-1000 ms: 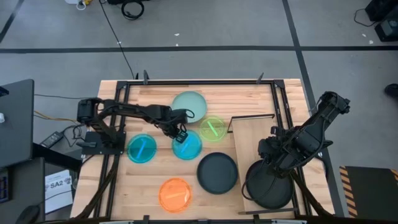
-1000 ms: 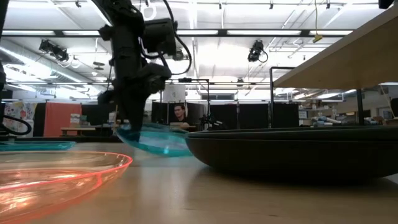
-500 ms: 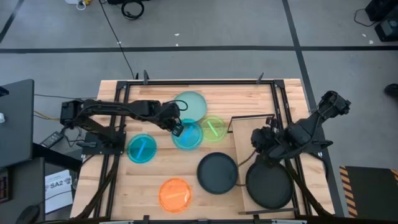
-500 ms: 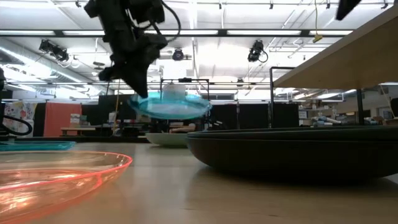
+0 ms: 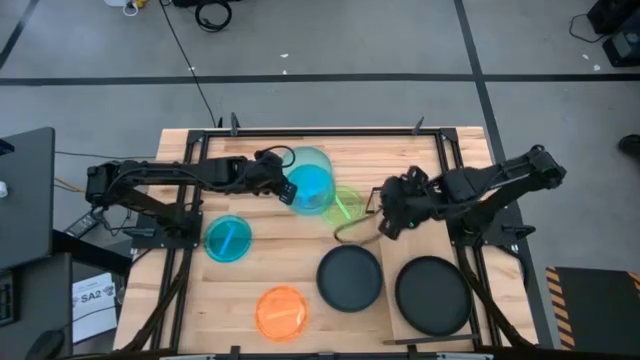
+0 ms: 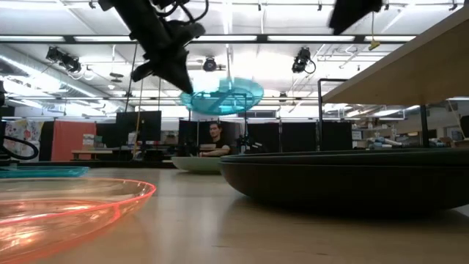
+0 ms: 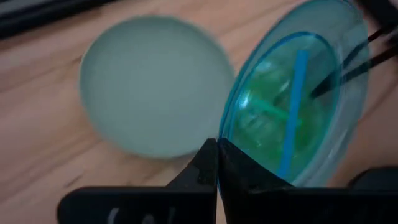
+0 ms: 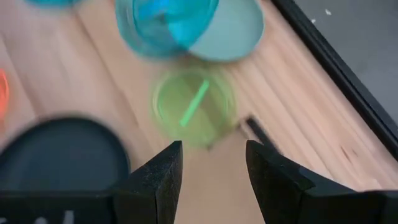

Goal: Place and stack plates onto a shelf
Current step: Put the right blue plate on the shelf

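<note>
above the back of the table, your left gripper [image 5: 284,190] was pinched tight on the rim of a cyan plate [image 5: 311,188], holding it clear of the wood and over the pale mint plate [image 7: 149,93]; the low view showed that cyan plate [image 6: 222,97] in the air, slightly tilted. your right gripper [image 5: 388,218] hung beside the lime green plate [image 5: 345,205], its fingers [image 8: 155,180] spread well apart and holding nothing. the second cyan plate [image 5: 228,239] lay near the left arm's base, the orange plate [image 5: 282,311] at the front. one black plate [image 5: 350,277] sat on the tabletop, the other black plate [image 5: 434,294] on the light-wood shelf [image 5: 392,318] just beside it.
</note>
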